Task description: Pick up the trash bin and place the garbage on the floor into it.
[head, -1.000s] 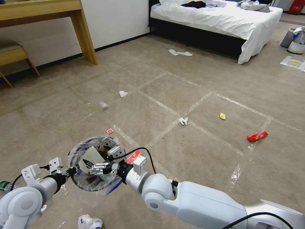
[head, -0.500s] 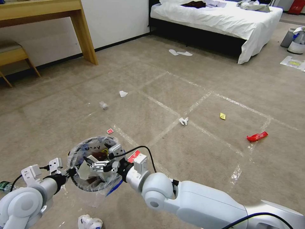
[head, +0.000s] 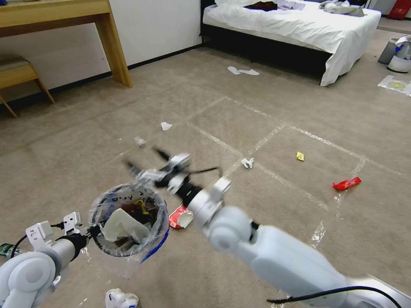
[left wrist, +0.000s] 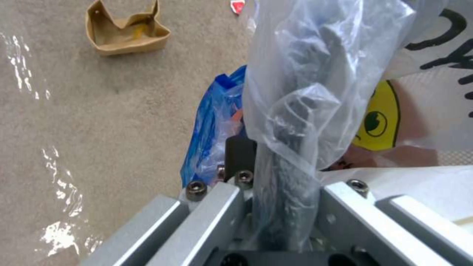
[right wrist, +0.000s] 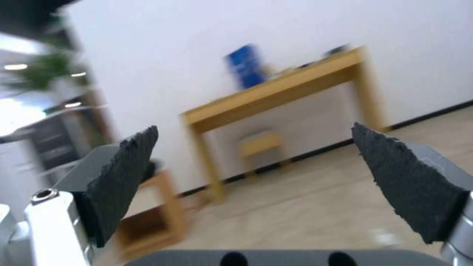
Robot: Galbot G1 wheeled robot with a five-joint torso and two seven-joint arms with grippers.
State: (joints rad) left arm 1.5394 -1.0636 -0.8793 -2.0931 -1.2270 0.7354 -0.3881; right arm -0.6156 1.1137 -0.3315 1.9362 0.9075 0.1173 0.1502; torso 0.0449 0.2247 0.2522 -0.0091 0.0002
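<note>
The trash bin (head: 128, 220), round with a crinkly clear liner, hangs just above the floor (head: 265, 111) at lower left. My left gripper (head: 95, 231) is shut on its rim, and the plastic bag (left wrist: 315, 74) drapes over one finger (left wrist: 288, 162). White paper (head: 122, 226) lies inside the bin. My right gripper (head: 143, 158) is blurred above and beyond the bin; it is open and empty, with its fingers (right wrist: 123, 173) spread wide. Garbage on the carpet: a torn red-white cup (head: 180, 216), white tissues (head: 166, 125) (head: 247, 162), a yellow scrap (head: 300, 156), a red wrapper (head: 346, 183) and brown cardboard (left wrist: 125, 27).
A white bed (head: 299, 25) stands at the back right with slippers (head: 242, 71) in front of it. A wooden desk (head: 111, 42) and a stool (head: 17, 72) are at the back left. A grey bin (head: 391, 49) stands far right. A white crumple (head: 121, 298) lies near my base.
My right gripper has risen out of the bin, moving up and away, and now stands open. The white paper it held stays inside the bin.
</note>
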